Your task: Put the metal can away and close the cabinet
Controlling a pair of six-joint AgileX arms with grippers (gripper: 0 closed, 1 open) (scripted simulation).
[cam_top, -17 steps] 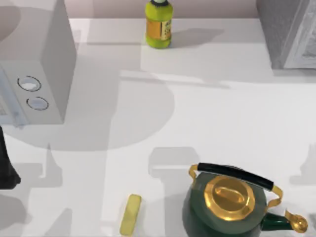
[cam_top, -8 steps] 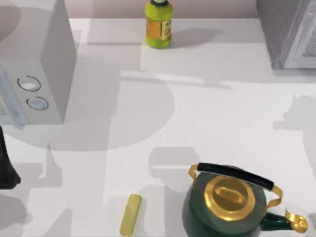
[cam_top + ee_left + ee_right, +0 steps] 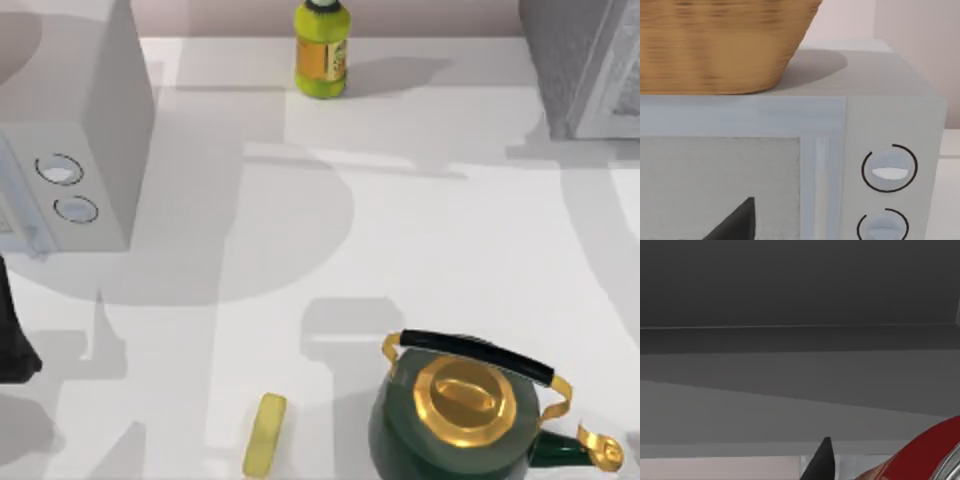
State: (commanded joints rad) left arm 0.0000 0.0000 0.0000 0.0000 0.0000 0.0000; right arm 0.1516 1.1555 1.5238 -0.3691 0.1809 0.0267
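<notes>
Right wrist view: right pincer (image 3: 826, 460) beside the metal can (image 3: 920, 455); grip state unclear.

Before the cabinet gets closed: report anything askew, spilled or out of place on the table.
Nothing stands out. The dark green kettle with gold lid and the yellow-green bottle with orange label stand upright, the flat yellow bar lies near the front edge, and no spill shows. The woven basket sits squarely on the white microwave.

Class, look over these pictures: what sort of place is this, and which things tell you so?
Probably a simulated kitchen worktop: a white microwave with two dials and a basket on top, a green and gold kettle, and a yellow-green bottle on a white table.
</notes>
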